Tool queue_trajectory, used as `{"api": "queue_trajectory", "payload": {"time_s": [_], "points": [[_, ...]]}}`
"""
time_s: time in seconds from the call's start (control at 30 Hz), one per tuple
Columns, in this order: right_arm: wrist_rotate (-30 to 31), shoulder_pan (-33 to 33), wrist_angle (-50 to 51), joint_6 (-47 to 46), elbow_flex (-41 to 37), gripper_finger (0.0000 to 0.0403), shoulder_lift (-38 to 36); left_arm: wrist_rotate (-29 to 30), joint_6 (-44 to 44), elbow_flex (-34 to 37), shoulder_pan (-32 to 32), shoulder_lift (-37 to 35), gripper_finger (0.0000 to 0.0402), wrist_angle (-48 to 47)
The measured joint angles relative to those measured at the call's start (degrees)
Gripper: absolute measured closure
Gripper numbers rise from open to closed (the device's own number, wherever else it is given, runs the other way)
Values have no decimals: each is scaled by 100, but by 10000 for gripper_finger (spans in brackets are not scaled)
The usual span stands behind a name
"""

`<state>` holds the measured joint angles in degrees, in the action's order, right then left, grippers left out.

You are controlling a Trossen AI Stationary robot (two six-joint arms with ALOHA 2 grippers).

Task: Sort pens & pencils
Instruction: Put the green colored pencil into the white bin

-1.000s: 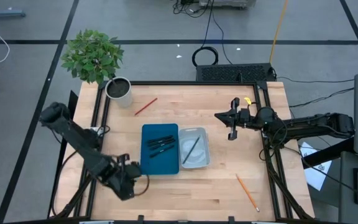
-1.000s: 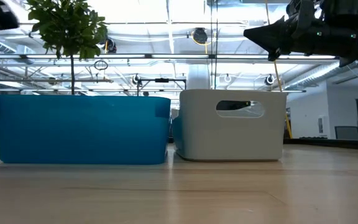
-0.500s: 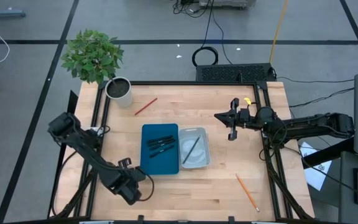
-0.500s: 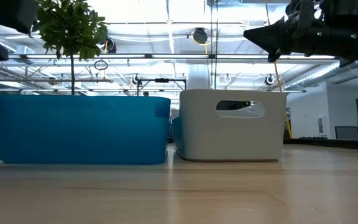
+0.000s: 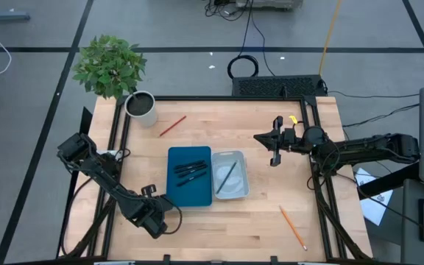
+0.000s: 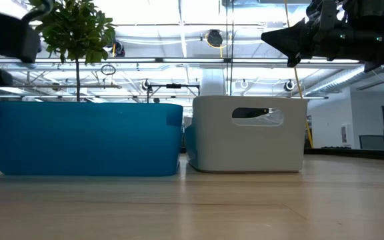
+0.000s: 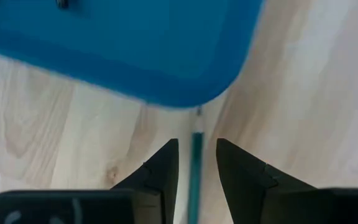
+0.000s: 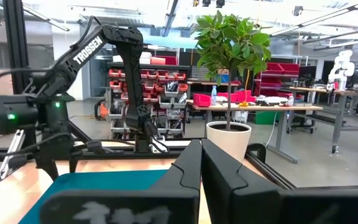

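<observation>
Several black pens (image 5: 190,171) lie in the blue tray (image 5: 175,197); a dark pencil (image 5: 227,177) lies in the white tray (image 5: 239,193). A red pencil (image 5: 173,126) and an orange pencil (image 5: 293,227) lie flat on the table. My left gripper (image 5: 162,213) is at the blue tray's near-left corner. In its wrist view it is open (image 7: 196,146), with a greenish pencil (image 7: 195,168) running lengthwise between the fingers; whether they touch it does not show. My right gripper (image 5: 258,137) hovers shut (image 8: 201,163) to the right of the white tray, high above the table (image 6: 267,33).
A potted plant (image 5: 140,107) stands at the table's far-left corner. A black frame rail (image 5: 118,147) runs along the table's left and right sides. Bare wood lies between the trays and the near edge (image 5: 227,228).
My left arm has lowered its gripper, ending at the blue tray's near-left corner. The right arm has kept still.
</observation>
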<state>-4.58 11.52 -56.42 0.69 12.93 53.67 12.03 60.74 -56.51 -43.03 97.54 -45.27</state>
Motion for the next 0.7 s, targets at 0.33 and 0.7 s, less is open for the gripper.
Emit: {"api": "queue_trajectory", "payload": {"time_s": [0.33, 0.7], "points": [[0, 1, -4, 13, 2, 403, 0, 46, -378, 292, -9, 0, 288, 713], [0, 1, 11, 0, 2, 403, 0, -146, -424, 569, 129, -37, 288, 921]]}}
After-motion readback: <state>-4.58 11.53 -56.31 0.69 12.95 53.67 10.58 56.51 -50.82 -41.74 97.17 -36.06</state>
